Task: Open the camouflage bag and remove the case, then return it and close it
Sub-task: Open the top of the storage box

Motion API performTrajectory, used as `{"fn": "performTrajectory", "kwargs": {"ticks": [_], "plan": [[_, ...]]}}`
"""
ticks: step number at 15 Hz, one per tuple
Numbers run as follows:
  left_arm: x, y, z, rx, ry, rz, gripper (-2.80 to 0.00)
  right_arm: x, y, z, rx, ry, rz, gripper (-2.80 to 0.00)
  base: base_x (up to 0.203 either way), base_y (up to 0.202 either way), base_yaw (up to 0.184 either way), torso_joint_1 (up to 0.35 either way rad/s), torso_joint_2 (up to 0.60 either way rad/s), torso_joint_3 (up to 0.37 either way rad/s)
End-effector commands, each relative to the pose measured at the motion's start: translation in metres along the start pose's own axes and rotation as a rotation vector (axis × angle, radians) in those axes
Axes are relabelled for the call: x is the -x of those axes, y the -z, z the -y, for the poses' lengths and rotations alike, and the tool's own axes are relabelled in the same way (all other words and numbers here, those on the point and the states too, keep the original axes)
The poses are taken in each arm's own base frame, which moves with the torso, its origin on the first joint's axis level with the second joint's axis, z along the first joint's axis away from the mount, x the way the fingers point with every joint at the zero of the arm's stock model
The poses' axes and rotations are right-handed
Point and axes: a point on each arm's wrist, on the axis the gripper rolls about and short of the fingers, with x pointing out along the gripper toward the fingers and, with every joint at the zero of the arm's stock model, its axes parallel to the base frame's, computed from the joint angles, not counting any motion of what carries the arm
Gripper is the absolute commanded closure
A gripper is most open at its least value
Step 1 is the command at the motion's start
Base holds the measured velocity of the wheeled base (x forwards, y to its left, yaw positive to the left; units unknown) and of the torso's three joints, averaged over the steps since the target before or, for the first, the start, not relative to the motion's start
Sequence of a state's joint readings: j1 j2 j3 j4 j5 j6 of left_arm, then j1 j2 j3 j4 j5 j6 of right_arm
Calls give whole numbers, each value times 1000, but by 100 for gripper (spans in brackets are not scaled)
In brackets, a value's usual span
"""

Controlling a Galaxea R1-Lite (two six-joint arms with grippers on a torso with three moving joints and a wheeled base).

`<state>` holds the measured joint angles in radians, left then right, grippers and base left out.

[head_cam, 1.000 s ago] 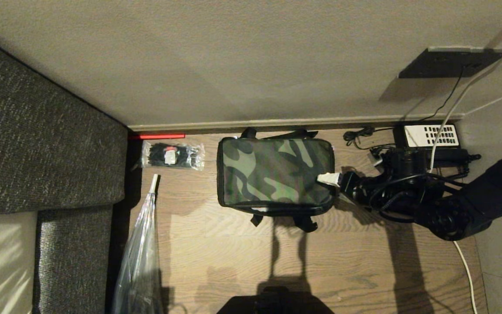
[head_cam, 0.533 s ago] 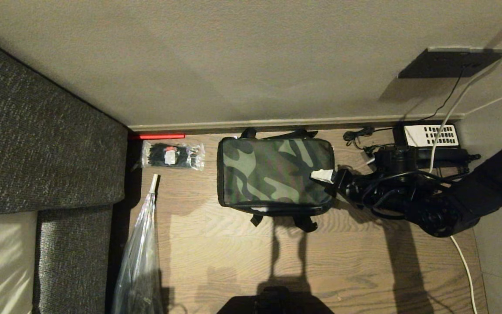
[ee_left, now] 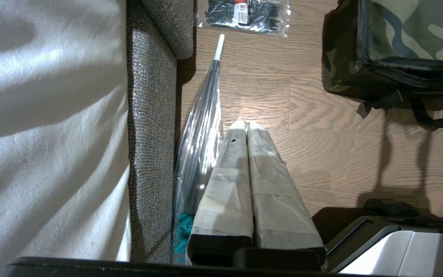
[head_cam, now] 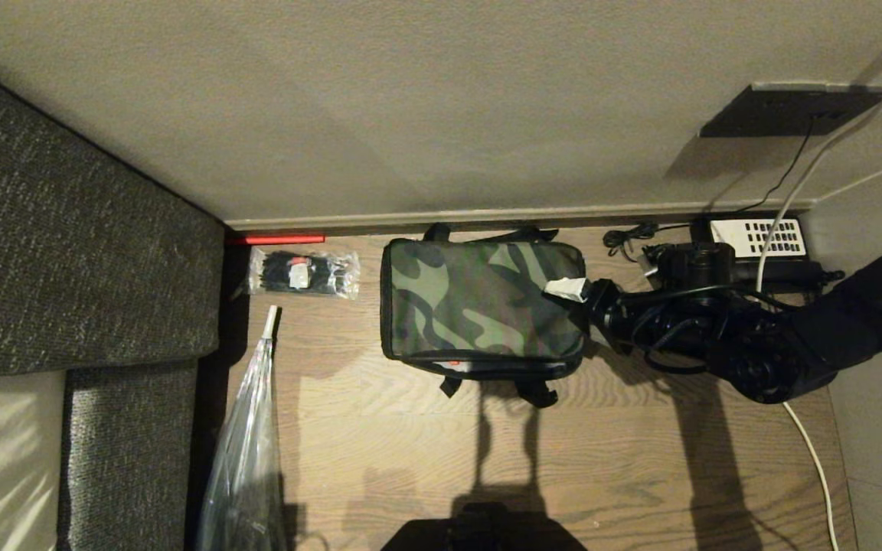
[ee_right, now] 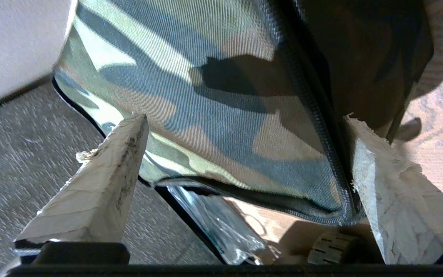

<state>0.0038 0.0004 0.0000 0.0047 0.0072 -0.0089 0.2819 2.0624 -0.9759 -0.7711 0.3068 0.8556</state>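
The right gripper (head_cam: 575,295) reaches in from three o'clock in the head view, its pale taped tip over the three-o'clock end of the bag (head_cam: 483,310), and its jaws stand wide with nothing between them. The bag sits on the wood floor (head_cam: 602,459) near the wall, lid unzipped and slightly raised along its near edge, a pack of cable ties (head_cam: 303,273) at its nine o'clock, a folded clear umbrella (head_cam: 246,451) toward seven o'clock, a sofa (head_cam: 73,252) farther that way, and a black telephone (head_cam: 755,239) at about two o'clock. A bit of something white and red shows through the gap; I judge it is the case inside. In the left wrist view the left gripper (ee_left: 243,124) hangs parked above the floor, its fingers pressed together, the umbrella beside it and the bag's corner (ee_left: 394,42) toward two o'clock. In the right wrist view the two taped fingers (ee_right: 106,181) straddle the lid's corner, the zip line (ee_right: 313,127) running just inside the far finger. The risk from here is that the jaws close on loose fabric rather than a zip pull, which I cannot pick out; the soft bag may then slide or lift instead of opening, and the arm's cables near the telephone could snag.
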Motion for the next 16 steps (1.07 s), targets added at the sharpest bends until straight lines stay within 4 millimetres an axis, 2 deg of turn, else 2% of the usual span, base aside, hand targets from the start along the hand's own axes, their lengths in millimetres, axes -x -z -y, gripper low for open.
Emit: {"fn": "performTrajectory", "kwargs": {"ticks": [1,3,5,10,12,16], "plan": [[0,1,0,0,-1,-1,0,1,-3,-4,-1,-14,10,-280,0,0,0,0,0,0],[0,1,0,0,-1,-1,0,2,-4,-6,-12,-23,9,-280,0,0,0,0,0,0],[0,1,0,0,-1,-1,0,16,-14,-25,-72,-86,29,-280,0,0,0,0,0,0],[0,1,0,0,-1,-1,0,18,-16,-28,-90,-98,29,-280,0,0,0,0,0,0],[0,1,0,0,-1,-1,0,30,-23,-43,-147,-143,49,-280,0,0,0,0,0,0],[0,1,0,0,-1,-1,0,30,-23,-43,-147,-143,49,-280,0,0,0,0,0,0]]}}
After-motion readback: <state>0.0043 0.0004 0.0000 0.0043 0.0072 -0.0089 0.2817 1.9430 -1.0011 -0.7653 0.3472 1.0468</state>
